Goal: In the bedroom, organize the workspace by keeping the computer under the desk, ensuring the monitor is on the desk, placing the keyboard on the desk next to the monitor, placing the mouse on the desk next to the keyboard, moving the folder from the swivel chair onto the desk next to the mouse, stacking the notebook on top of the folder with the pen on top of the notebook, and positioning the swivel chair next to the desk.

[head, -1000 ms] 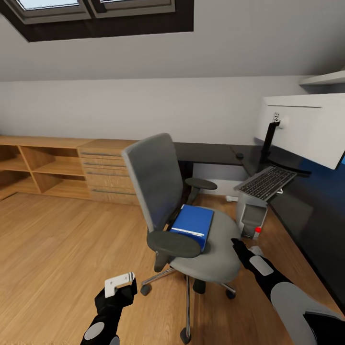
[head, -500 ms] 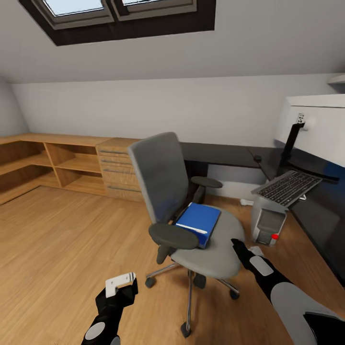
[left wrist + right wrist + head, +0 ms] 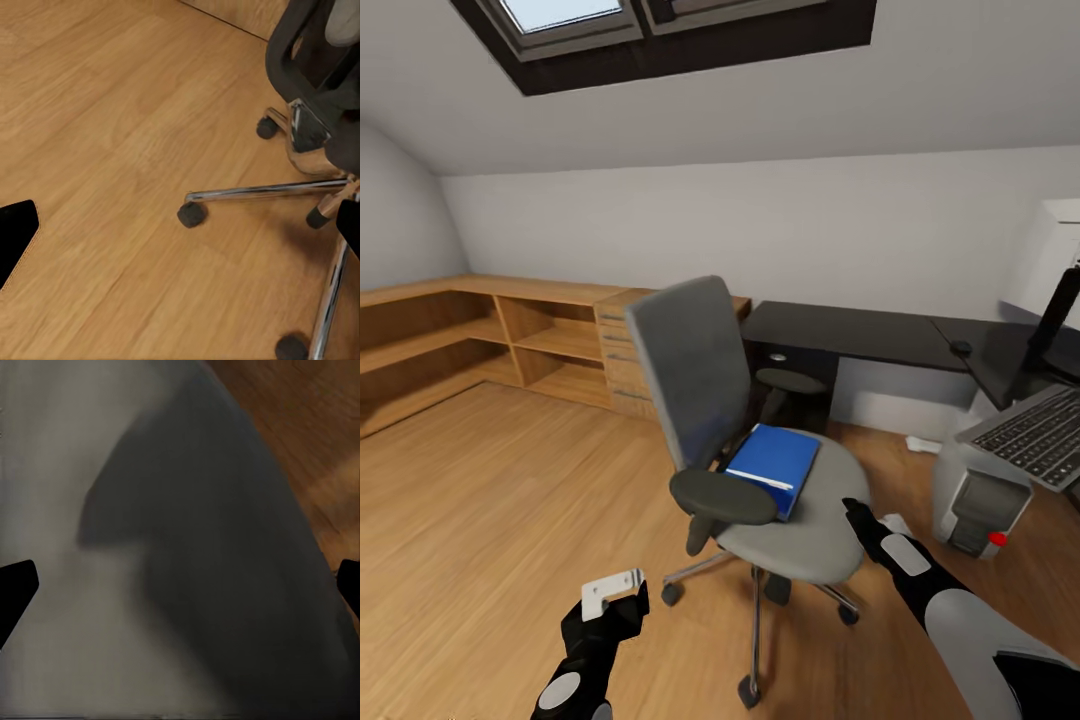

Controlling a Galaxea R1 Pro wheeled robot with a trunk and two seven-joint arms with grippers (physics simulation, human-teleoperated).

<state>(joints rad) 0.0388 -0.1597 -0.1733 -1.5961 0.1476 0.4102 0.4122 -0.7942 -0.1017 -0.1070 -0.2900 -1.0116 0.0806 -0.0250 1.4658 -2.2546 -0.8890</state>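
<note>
Sitting on the grey padded swivel chair [image 3: 780,500], flat bright-blue folder [image 3: 773,465] isn't moved yet; slim dark-keyed keyboard [image 3: 1032,436] tops grey tower computer [image 3: 980,495]. Right gripper [image 3: 857,522] w/ jaws wide.

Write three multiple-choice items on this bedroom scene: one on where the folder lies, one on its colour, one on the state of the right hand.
1. Where does the folder lie?
A. on the desk
B. on the swivel chair's seat
C. on the floor

2. What colour is the folder?
A. red
B. green
C. bright blue

3. What is the right hand doing?
A. hovering open at the seat's edge
B. clamped on the folder
C. holding the keyboard

Answers:
1 B: the folder rests on the grey seat of the swivel chair.
2 C: its cover is bright blue.
3 A: the right wrist view shows both fingertips spread apart over grey seat padding, nothing between them.
</note>
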